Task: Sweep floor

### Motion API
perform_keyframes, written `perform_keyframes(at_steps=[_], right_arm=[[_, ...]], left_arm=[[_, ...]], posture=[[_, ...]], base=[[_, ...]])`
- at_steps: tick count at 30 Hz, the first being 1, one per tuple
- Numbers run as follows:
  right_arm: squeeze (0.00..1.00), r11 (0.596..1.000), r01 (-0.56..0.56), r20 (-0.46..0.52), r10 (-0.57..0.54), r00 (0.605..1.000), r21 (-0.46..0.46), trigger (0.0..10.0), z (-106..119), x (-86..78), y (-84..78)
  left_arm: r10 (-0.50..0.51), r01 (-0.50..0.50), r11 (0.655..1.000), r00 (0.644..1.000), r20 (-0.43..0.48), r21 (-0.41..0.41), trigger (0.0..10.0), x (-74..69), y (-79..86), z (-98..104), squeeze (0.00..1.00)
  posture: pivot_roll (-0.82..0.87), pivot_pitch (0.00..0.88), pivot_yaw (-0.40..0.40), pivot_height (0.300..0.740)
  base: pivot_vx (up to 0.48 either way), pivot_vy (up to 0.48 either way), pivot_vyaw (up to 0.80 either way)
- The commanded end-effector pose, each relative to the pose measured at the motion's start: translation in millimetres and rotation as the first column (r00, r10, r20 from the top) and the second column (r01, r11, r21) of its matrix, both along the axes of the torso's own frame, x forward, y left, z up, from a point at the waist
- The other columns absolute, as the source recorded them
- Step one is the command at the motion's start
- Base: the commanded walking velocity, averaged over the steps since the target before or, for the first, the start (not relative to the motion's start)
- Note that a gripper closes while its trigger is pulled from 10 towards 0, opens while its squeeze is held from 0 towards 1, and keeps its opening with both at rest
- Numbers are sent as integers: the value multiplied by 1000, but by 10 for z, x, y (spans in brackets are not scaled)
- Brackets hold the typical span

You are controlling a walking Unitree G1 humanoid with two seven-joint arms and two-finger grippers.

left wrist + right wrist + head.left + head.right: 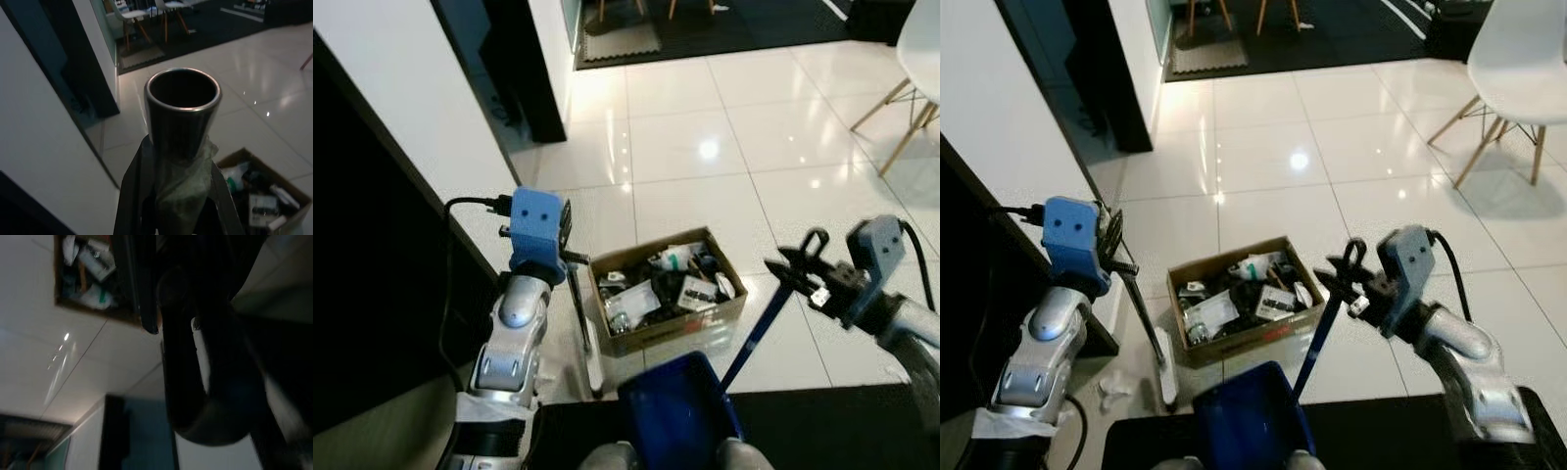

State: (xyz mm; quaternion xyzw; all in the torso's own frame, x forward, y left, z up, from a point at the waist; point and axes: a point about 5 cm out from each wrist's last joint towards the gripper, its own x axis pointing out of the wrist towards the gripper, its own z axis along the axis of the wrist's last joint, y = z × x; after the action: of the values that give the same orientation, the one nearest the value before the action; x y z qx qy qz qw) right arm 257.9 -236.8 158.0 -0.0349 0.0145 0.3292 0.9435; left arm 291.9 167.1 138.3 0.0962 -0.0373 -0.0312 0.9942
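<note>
Tools: left hand (570, 257) clenched on broom (579, 313); right hand (800, 274) grasping dustpan (680, 411) handle.
Progress: early; scraps (1114, 384) lower left unswept.

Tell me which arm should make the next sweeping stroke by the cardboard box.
Left, probably. The left gripper already clamps the broom handle, whose head rests on the tiles beside the cardboard box. The right gripper is busy holding the blue dustpan by its handle.

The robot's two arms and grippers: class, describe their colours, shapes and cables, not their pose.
Both arms are glossy silver with rounded shells. Each wrist carries a boxy blue camera housing, the left marked by two small dark dots. A black cable loops into each housing. The left gripper and right gripper have long black fingers.
</note>
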Motion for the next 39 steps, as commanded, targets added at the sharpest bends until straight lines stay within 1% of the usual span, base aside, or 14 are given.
perform_keyframes(at_steps=[1, 3, 4, 5, 6, 7, 8, 13, 16, 20, 25, 30, 34, 39], right_arm=[[0, 999, 36, 55, -37, 998, 18, 10000, 159, -5, -59], [0, 997, 74, 69, -74, 995, 9, 10000, 183, -5, -117], [0, 992, 128, 84, -129, 988, 11, 10000, 191, 6, -190], [0, 974, 228, 95, -228, 969, 8, 10000, 172, 29, -309], [0, 974, 228, 95, -228, 969, 8, 10000, 172, 29, -309], [0, 962, 273, 89, -272, 958, -1, 10000, 124, 48, -357], [0, 947, 317, 61, -314, 947, -47, 10000, -8, 57, -392], [0, 937, 336, 14, -336, 942, -98, 10000, -168, 15, -378], [0, 905, 399, 21, -400, 916, -149, 10000, -236, 24, -462], [0, 841, 523, 104, -512, 852, -141, 10000, -250, 115, -646], [0, 822, 538, 154, -517, 842, -188, 10000, -267, 181, -662], [0, 833, 503, 169, -475, 864, -229, 10000, -300, 238, -594], [0, 838, 497, 177, -466, 867, -227, 10000, -308, 266, -580], [0, 870, 436, 162, -407, 899, -231, 10000, -424, 355, -448]], left_arm=[[13, -14, 999, 1000, 23, 47, 10000, -6, 89, 28, 0], [14, -15, 999, 1000, 20, 48, 10000, -6, 97, 21, 0], [14, -15, 999, 1000, 14, 49, 10000, -6, 102, 9, 0], [12, -12, 999, 1000, 3, 52, 10000, -4, 105, -19, 0], [12, -12, 999, 1000, 3, 52, 10000, -4, 105, -19, 0], [10, -10, 999, 1000, -3, 54, 10000, -2, 100, -37, 0], [6, -6, 998, 1000, -11, 58, 10000, 4, 94, -60, 0], [5, -4, 998, 1000, -17, 62, 10000, 16, 93, -77, 0], [8, -7, 998, 1000, -20, 62, 10000, 19, 99, -88, 0], [12, -10, 998, 999, -30, 63, 10000, 3, 106, -129, 0], [5, -3, 998, 999, -38, 66, 10000, -14, 103, -142, 0], [-13, 17, 998, 999, -52, 66, 10000, -25, 50, -171, 0], [-20, 24, 998, 998, -58, 65, 10000, -29, 36, -183, 0], [-49, 52, 998, 996, -80, 44, 10000, -29, -31, -225, 0]], posture=[[-9, 46, 85, 740], [-16, 51, 92, 740], [-23, 54, 98, 740], [-29, 60, 105, 740], [-29, 60, 105, 740], [-29, 60, 105, 740], [-30, 61, 107, 740], [-29, 72, 111, 740], [-28, 78, 111, 740], [-28, 84, 112, 740], [-3, 109, 119, 740], [1, 137, 120, 740], [2, 142, 121, 740], [26, 180, 133, 740]], base=[[0, 0, 0], [0, 0, 0], [0, 0, 0], [0, 0, 0], [0, 0, 0], [0, 0, 0], [0, 0, 0], [0, 0, 0], [0, 0, 0], [0, 0, 0], [0, 0, 0], [0, 0, 0], [0, 0, 0], [0, 0, 0]])
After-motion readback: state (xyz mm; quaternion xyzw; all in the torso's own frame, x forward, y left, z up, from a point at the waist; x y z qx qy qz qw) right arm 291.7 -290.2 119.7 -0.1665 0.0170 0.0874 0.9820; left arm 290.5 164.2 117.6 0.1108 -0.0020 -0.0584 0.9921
